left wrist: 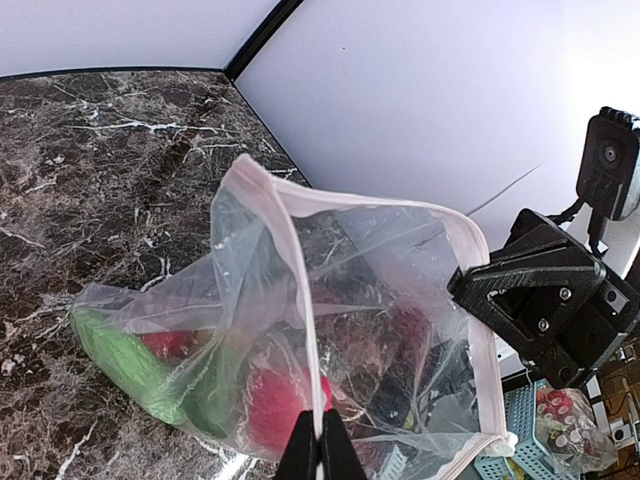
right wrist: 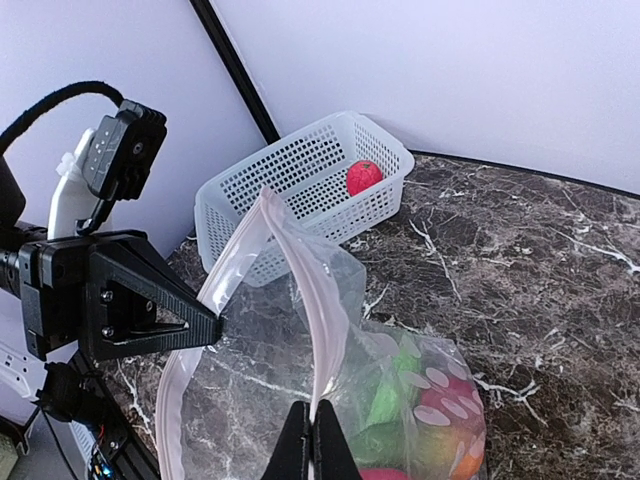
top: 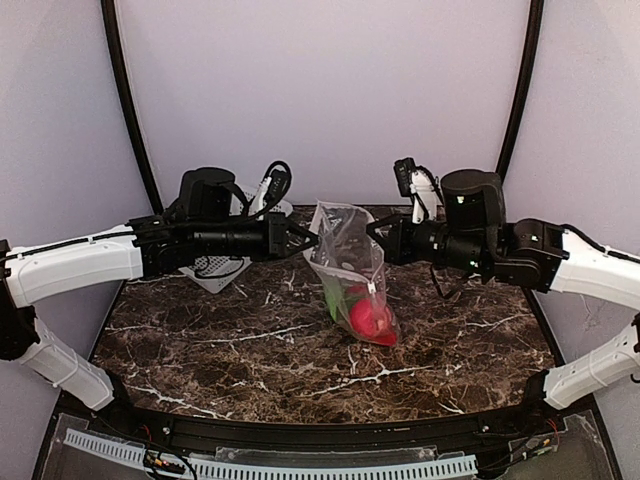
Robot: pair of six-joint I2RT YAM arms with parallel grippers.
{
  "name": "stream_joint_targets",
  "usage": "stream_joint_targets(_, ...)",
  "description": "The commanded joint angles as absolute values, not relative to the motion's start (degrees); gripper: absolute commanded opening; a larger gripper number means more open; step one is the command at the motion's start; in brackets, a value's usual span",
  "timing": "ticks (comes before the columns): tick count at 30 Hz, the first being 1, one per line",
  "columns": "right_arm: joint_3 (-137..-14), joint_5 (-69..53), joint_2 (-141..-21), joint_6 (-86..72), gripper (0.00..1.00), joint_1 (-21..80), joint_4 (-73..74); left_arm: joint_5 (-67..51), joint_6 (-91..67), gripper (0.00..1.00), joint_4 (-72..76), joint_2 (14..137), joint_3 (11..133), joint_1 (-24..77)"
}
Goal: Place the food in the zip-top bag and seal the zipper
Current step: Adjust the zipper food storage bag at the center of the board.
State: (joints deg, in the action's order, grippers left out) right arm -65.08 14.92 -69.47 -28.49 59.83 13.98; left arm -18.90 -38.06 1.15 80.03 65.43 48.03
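Dark marbled worktop and pale lilac walls are framing the scene. Over the middle of the worktop the zip-top bag is hanging upright. Its bottom is sagging onto the stone under the weight of the food, with red rounds and a green piece lying low inside.

The left hand is clenched on one side of the bag's rim and the right hand is clenched on the opposite side. Each is pinching the pinkish zipper strip between its fingertips. Gripping from both sides like this is, I judge, stretching the mouth taut and holding the two tracks apart to keep the bag open.

The mouth is gaping open, so the sealing is not yet done. One red piece is sitting in the white basket at the back left, so the loading may be unfinished too.
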Motion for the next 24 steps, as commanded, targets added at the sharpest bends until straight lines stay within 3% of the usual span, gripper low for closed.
stream_joint_targets(1, -65.67, 17.28, -69.1, -27.98, 0.0, 59.58, 14.68, -19.34, -37.2, 0.01, 0.5, 79.42, 65.21, 47.72)
stream_joint_targets(9, -65.84, 15.63, -71.22, -28.79, 0.0, 59.54, 14.31, -18.61, -36.91, 0.04, 0.33, 78.18, 64.25, 47.72)
stream_joint_targets(10, -65.83, 15.46, -71.27, -28.85, 0.0, 59.56, 14.18, -18.69, -36.98, 0.09, 0.34, 78.07, 64.18, 47.68)
stream_joint_targets(13, -65.75, 15.45, -71.25, -28.9, 0.0, 59.56, 13.89, -19.69, -37.42, 0.36, 0.58, 77.16, 63.75, 47.11)
stream_joint_targets(18, -65.5, 15.21, -71.32, -29.0, 0.0, 59.58, 13.58, -17.54, -34.18, 0.67, -4.77, 73.96, 65.04, 42.27)
stream_joint_targets(24, -65.65, 14.45, -72.09, -28.85, 0.0, 59.54, 12.89, -15.99, -27.82, 0.8, -13.19, 74.85, 69.64, 32.56)
